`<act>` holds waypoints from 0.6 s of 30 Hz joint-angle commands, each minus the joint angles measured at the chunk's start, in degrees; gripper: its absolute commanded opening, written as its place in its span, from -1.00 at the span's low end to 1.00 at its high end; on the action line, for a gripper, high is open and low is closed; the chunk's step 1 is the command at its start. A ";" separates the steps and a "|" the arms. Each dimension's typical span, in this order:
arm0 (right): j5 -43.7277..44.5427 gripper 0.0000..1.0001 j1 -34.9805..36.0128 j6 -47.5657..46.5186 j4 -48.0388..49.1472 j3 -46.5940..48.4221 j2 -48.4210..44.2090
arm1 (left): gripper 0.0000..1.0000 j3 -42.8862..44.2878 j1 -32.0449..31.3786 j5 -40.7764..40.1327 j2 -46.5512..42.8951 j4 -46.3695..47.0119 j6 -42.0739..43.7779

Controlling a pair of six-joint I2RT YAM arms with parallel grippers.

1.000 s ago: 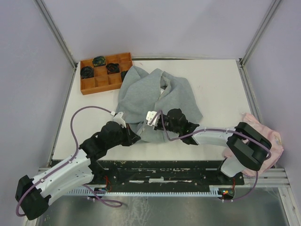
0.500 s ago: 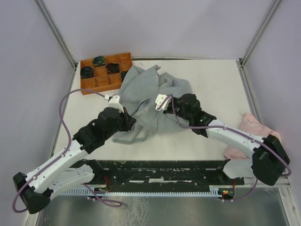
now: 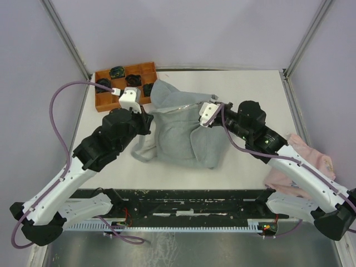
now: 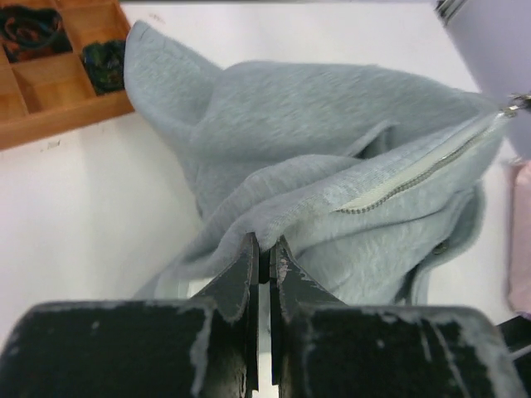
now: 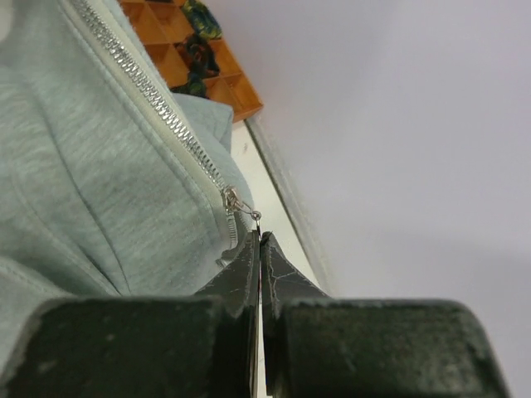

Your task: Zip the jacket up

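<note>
Jacket (image 3: 177, 132) farther back; zipper (image 4: 408, 182) partly hidden

This is a robotics lab test cell, not a home or a shop. A white desk (image 3: 256, 94) is boxed in by plain pale wall panels (image 3: 194, 28) set in aluminium frame posts (image 3: 305, 39) that run towards the upper left and upper right of the overhead view. Along the bottom of that view, the left arm (image 3: 72, 183) and right arm (image 3: 303, 175), both white and black, stand on a black mounting plate (image 3: 189, 200). Below it are a white slotted cable duct (image 3: 167, 227) and bare sheet metal (image 3: 183, 247). Purple cables (image 3: 54, 111) loop off the arms. An orange compartment tray (image 3: 105, 99) sits at the desk's upper left. The only soft things are a grey jacket (image 3: 178, 128) and a pink cloth (image 3: 311, 167).
</note>
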 commanded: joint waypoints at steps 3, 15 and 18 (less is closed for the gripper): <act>3.78 -1.00 -1.87 5.03 2.22 -9.86 -2.49 | -0.94 -11.53 1.48 -5.14 -0.81 0.64 -1.17; 14.00 -1.00 -6.55 13.54 11.41 -16.55 3.10 | -0.95 -18.36 8.29 -6.23 1.26 -0.13 -4.98; 15.40 -1.00 -10.03 15.98 10.48 -15.56 3.42 | -0.95 -17.18 10.18 -6.25 1.03 -1.17 -3.46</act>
